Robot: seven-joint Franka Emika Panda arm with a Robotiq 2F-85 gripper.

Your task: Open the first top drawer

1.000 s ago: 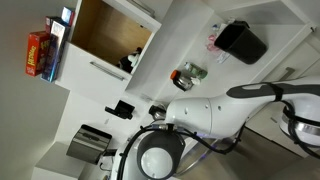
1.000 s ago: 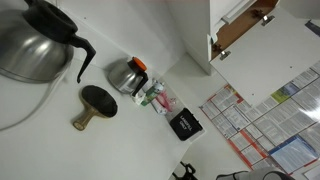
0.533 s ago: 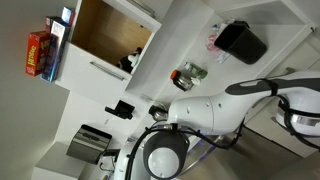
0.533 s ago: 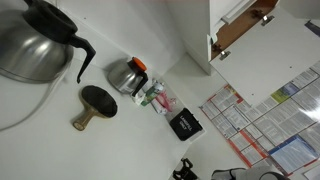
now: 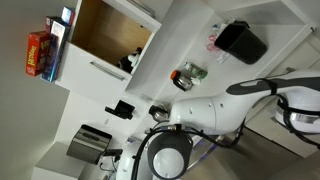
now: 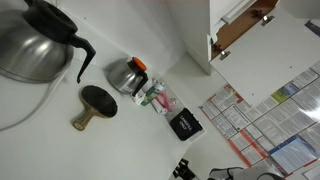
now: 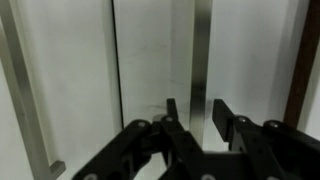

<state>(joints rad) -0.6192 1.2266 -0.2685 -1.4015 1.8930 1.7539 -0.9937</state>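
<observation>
In the wrist view the first top drawer point(image 7: 150, 60) fills the frame as a flat white front. Its slim silver bar handle point(image 7: 201, 55) runs straight up the picture. My gripper point(image 7: 197, 118) straddles that handle, one black finger point(image 7: 172, 115) on the left and the other on the right. The jaws stand narrowed around the bar, and a thin gap still shows on the right side. In an exterior view the white arm point(image 5: 215, 110) reaches toward the white cabinet fronts, and the drawer itself is hard to make out.
A second silver bar handle point(image 7: 25, 90) runs along the left of the wrist view. A wood-lined upper cabinet point(image 5: 110, 35) stands open beside a red box point(image 5: 40, 52). A coffee pot point(image 6: 35, 45), a steel kettle point(image 6: 127, 75) and a black bin point(image 6: 184, 124) lie on the counter.
The arm has shifted slightly in both exterior views. Nothing on the counter or in the cabinet has moved.
</observation>
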